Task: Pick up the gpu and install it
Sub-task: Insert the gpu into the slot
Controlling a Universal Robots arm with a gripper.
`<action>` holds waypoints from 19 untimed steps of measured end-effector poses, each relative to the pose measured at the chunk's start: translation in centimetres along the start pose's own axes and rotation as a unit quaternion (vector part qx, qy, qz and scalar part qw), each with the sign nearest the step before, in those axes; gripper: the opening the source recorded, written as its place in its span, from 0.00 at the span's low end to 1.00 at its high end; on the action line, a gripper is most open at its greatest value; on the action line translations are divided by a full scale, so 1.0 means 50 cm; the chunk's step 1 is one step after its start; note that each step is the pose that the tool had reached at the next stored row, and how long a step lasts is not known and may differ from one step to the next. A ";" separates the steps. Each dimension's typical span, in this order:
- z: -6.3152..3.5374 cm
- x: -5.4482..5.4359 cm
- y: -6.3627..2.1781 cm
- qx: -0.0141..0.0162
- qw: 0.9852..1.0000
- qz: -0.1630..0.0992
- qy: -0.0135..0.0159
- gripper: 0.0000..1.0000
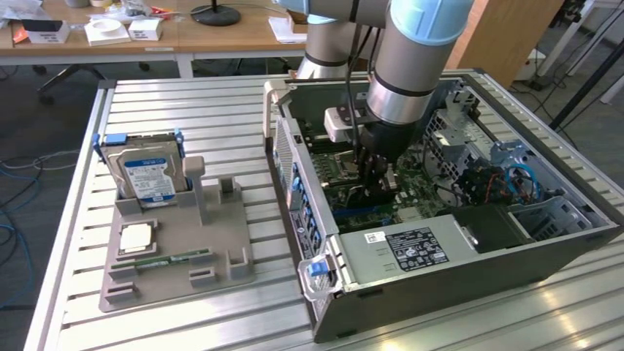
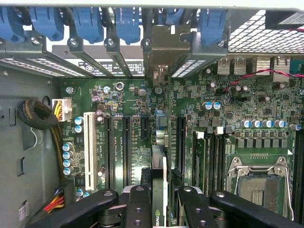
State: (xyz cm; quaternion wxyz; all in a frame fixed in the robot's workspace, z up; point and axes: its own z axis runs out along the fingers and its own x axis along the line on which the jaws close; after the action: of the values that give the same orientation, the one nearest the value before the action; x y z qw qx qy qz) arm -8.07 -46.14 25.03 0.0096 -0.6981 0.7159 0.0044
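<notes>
My gripper [image 1: 376, 179] reaches down into the open computer case [image 1: 507, 248], over the green motherboard [image 2: 247, 109]. In the wrist view the gripper [image 2: 161, 194] is shut on the gpu [image 2: 159, 164], a thin dark card seen edge-on between the black fingers [image 2: 137, 204]. The card's pale metal bracket [image 2: 156, 71] lies against the case's rear slot openings, among the blue slot clips [image 2: 128, 23]. The card stands in line with a black expansion slot [image 2: 180, 142] area of the board. I cannot tell whether its edge is seated in a slot.
On the slatted table, at the exterior view's left, a grey fixture plate [image 1: 210, 241] holds a silver hard drive [image 1: 148, 172], a processor chip [image 1: 137, 238] and a green memory stick [image 1: 174, 258]. The power supply [image 1: 410, 248] fills the case's near corner. A desk [image 1: 195, 36] stands behind.
</notes>
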 end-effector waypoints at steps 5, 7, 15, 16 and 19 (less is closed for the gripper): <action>0.000 0.000 0.000 0.000 1.000 -0.005 0.000 0.26; 0.000 0.000 0.000 0.000 1.000 -0.005 0.000 0.26; 0.002 0.000 0.000 0.000 1.000 -0.005 0.000 0.26; 0.002 0.000 0.000 0.000 1.000 -0.005 0.000 0.26; 0.003 0.000 0.000 0.000 1.000 -0.005 0.000 0.26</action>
State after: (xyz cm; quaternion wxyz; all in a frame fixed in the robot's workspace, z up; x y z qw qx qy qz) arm -8.07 -46.14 24.87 0.0094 -0.7018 0.7123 0.0045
